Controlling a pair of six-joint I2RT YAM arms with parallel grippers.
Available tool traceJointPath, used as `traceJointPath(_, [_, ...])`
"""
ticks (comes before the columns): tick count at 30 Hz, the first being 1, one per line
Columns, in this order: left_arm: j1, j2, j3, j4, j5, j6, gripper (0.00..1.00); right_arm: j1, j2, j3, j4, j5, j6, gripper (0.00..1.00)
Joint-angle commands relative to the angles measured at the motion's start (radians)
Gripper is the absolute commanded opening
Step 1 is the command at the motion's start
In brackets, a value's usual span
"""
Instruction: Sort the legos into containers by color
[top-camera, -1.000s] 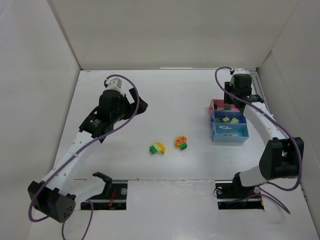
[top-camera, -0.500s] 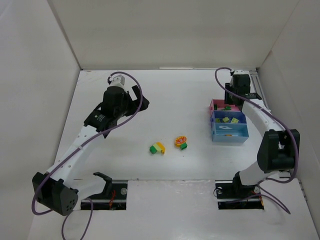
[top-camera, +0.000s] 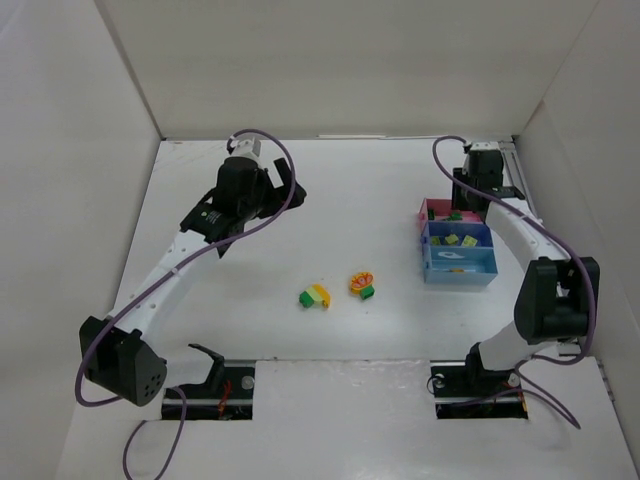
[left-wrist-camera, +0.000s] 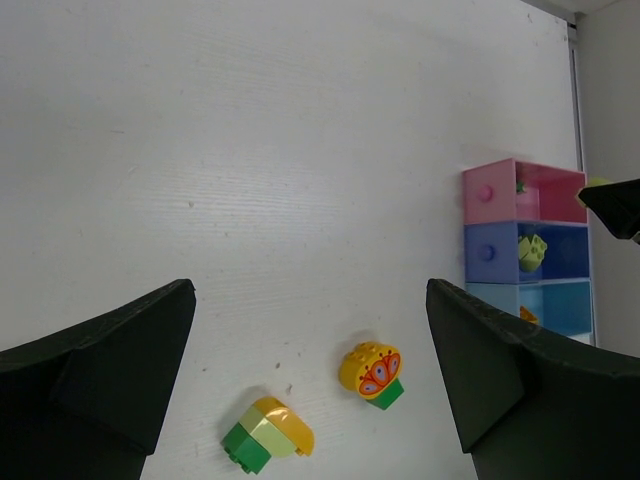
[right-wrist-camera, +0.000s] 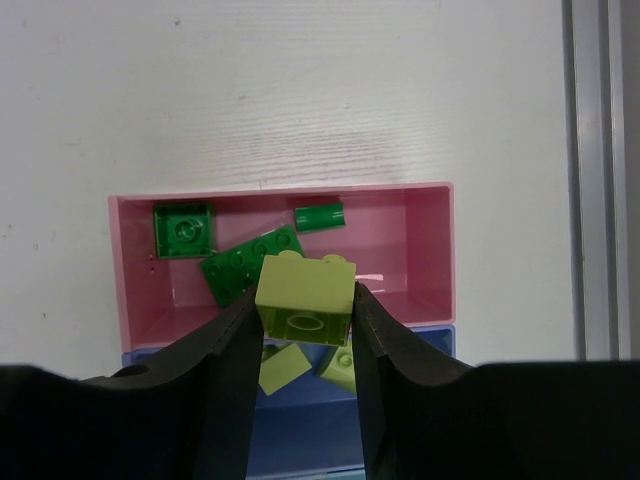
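Our right jaws grip a pale green brick (right-wrist-camera: 304, 287) above the pink tray (right-wrist-camera: 126, 262). Our left jaws hang open over the table (left-wrist-camera: 250, 150).

The fingers (right-wrist-camera: 225, 390) of my right gripper (right-wrist-camera: 304, 300) looked like matt black plastic, and so did those of my left gripper (left-wrist-camera: 310, 285). The pale yellow-green brick (right-wrist-camera: 300, 280) was smooth plastic with a soft sheen. The dark green bricks (right-wrist-camera: 247, 264) were glossier. The pink tray (right-wrist-camera: 432, 240) was shiny plastic, with light glinting on its floor. The orange piece (left-wrist-camera: 370, 368) bore a printed pattern on a glossy face. The table (left-wrist-camera: 250, 150) was matt white, faintly grained and speckled. The rail (right-wrist-camera: 598, 170) looked like dull grey metal.
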Motion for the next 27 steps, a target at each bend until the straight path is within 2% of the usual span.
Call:
traceJointPath(1, [0.004,-0.013,0.045,0.037,0.018,0.017,1.00,-0.007,-0.069,-0.023,0.005,0.007,0.012,0.07])
traceJointPath(15, [0.004,-0.013,-0.016,0.103,0.098,0.026,1.00,-0.007,-0.333,-0.259,-0.081,-0.008,0.054,0.07])
traceJointPath(27, [0.004,-0.013,-0.036,0.123,0.127,0.026,1.00,-0.007,-0.434,-0.296,-0.145,-0.008,0.074,0.07])
